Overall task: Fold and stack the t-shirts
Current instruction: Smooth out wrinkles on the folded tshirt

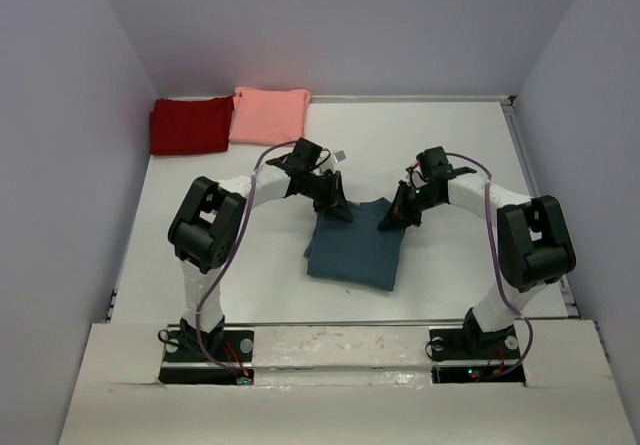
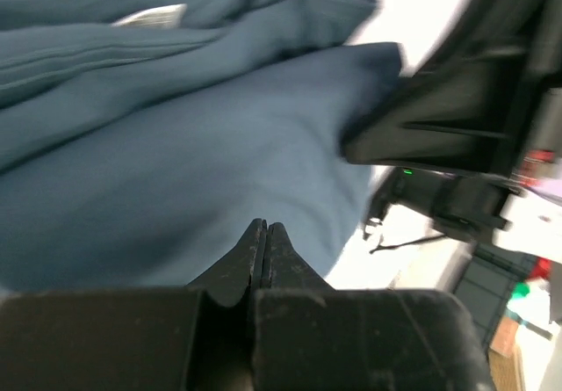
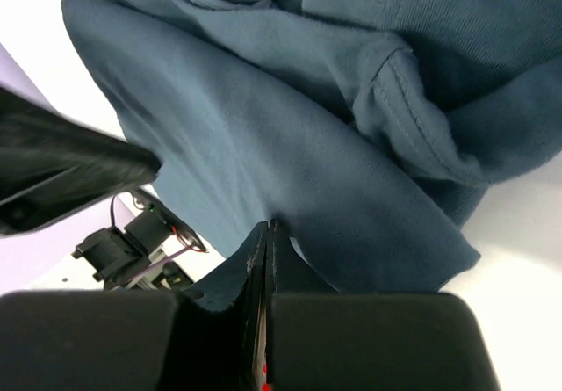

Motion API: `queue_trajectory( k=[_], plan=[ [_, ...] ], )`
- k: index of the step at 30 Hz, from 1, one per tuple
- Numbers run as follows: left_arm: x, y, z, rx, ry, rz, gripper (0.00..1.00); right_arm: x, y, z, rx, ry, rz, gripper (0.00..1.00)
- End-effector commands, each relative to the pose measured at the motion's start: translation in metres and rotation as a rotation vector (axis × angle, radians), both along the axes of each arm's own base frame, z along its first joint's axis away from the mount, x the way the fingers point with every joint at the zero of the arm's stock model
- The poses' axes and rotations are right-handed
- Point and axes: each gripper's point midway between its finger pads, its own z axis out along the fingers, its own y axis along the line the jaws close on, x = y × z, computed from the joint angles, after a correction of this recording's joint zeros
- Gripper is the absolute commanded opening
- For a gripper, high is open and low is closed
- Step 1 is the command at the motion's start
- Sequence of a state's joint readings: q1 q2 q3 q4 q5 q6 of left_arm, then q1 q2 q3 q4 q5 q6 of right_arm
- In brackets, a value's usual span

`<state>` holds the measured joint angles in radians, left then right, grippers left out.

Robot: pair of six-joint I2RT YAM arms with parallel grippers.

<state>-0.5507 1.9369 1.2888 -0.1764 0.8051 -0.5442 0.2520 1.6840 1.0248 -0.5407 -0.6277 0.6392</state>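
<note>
Teal cotton makes up the one garment under handling: the teal shirt [image 1: 352, 253] lies near the middle of the table [image 1: 460, 145], between the two arms, as a rough rectangle folded over itself. Its layers are uneven. The wrist views show a sleeve hem and loose folds bunched along the far side.

Left gripper [image 1: 336, 208]: positioned at the far left corner of the garment, jaws pressed fully together with no gap showing. The tips rest against the cloth. Whether a layer is pinched between them cannot be confirmed from the left wrist view.

Right gripper [image 1: 393, 219]: positioned at the far right corner, jaws likewise closed. Here the fabric draws in toward the tips with creases running to them, so I judge that it is clamped on the shirt's edge.

The two tools sit at matching corners of one edge. In my judgement this suits lifting that edge evenly and carrying it toward the near side for another fold.

Red shirt [image 1: 188, 125] and pink shirt [image 1: 268, 113]: both folded flat, side by side and touching at the far left of the table, well apart from the work. That corner looks to be where finished items are collected. The teal one has not yet joined them, so folding is unfinished.

Risk noted: a grip on only the top layer would peel the fold open.
</note>
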Motion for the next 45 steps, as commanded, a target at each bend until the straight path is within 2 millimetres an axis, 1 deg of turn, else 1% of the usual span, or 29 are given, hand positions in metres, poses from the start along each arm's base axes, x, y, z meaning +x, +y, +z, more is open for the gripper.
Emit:
queue_trajectory(
  k=[1,4,9,12,14,15,16,18,19,21,22,26,28,30,31,33,34,35,36,37,38,39,40,42,43,45],
  plan=[
    [-0.004,0.014,-0.027,0.127,0.003,-0.004,0.00,0.017,0.003,0.007,-0.012,-0.079,0.021,0.00],
    [-0.003,0.023,-0.042,0.189,-0.013,-0.011,0.00,0.016,0.000,0.004,-0.033,-0.080,0.023,0.00],
    [-0.005,0.031,-0.057,0.233,-0.012,-0.015,0.00,0.013,-0.010,-0.006,-0.098,-0.067,0.031,0.00],
    [-0.006,0.036,-0.065,0.269,-0.016,-0.012,0.00,0.012,-0.022,-0.016,-0.186,-0.056,0.020,0.00],
    [-0.003,0.039,-0.066,0.290,-0.027,-0.009,0.00,0.009,-0.033,-0.021,-0.253,-0.036,0.011,0.00],
    [-0.003,0.040,-0.066,0.295,-0.031,-0.012,0.00,0.013,-0.042,-0.023,-0.310,-0.045,0.000,0.00],
    [-0.001,0.041,-0.066,0.300,-0.035,-0.009,0.00,0.007,-0.049,-0.027,-0.351,-0.016,0.004,0.00],
    [0.001,0.042,-0.066,0.303,-0.041,-0.009,0.00,0.010,-0.063,-0.030,-0.439,-0.022,0.000,0.00],
    [0.001,0.042,-0.066,0.303,-0.040,-0.008,0.00,0.006,-0.069,-0.032,-0.472,-0.007,0.003,0.00],
    [0.000,0.042,-0.066,0.301,-0.035,-0.007,0.00,0.005,-0.080,-0.034,-0.535,-0.004,-0.006,0.00],
    [0.001,0.041,-0.065,0.296,-0.037,-0.007,0.00,0.002,-0.084,-0.034,-0.554,0.006,-0.006,0.00],
    [0.001,0.040,-0.065,0.296,-0.038,-0.003,0.00,0.000,-0.095,-0.033,-0.614,0.013,-0.023,0.00],
    [0.004,0.038,-0.061,0.287,-0.046,-0.002,0.00,0.003,-0.098,-0.027,-0.633,-0.004,-0.037,0.00],
    [0.008,0.036,-0.053,0.277,-0.056,0.001,0.00,0.009,-0.096,-0.016,-0.615,-0.042,-0.048,0.00],
    [0.013,0.033,-0.041,0.262,-0.076,0.006,0.00,0.015,-0.089,-0.001,-0.576,-0.091,-0.054,0.00],
    [0.019,0.030,-0.027,0.248,-0.097,0.017,0.00,0.022,-0.082,0.017,-0.529,-0.139,-0.058,0.00],
    [0.025,0.027,-0.011,0.232,-0.119,0.027,0.00,0.026,-0.074,0.031,-0.486,-0.172,-0.060,0.00],
    [0.027,0.025,-0.004,0.222,-0.131,0.028,0.00,0.024,-0.071,0.034,-0.465,-0.170,-0.054,0.00],
    [0.029,0.024,0.004,0.213,-0.136,0.035,0.00,0.027,-0.066,0.041,-0.440,-0.180,-0.054,0.00],
    [0.034,0.021,0.017,0.197,-0.156,0.041,0.00,0.023,-0.057,0.044,-0.387,-0.153,-0.041,0.00],
    [0.035,0.020,0.023,0.190,-0.161,0.042,0.00,0.021,-0.051,0.047,-0.351,-0.141,-0.032,0.00],
    [0.036,0.019,0.027,0.185,-0.161,0.048,0.00,0.014,-0.038,0.051,-0.268,-0.114,-0.007,0.00],
    [0.037,0.017,0.033,0.177,-0.170,0.046,0.00,0.011,-0.028,0.055,-0.208,-0.100,-0.004,0.00],
    [0.037,0.017,0.034,0.175,-0.168,0.046,0.00,0.004,-0.013,0.059,-0.104,-0.075,0.005,0.00],
    [0.037,0.017,0.035,0.175,-0.170,0.045,0.00,-0.003,-0.001,0.059,-0.008,-0.051,0.026,0.00],
    [0.035,0.018,0.032,0.178,-0.161,0.042,0.00,-0.012,0.009,0.056,0.047,0.000,0.023,0.00]
  ],
)
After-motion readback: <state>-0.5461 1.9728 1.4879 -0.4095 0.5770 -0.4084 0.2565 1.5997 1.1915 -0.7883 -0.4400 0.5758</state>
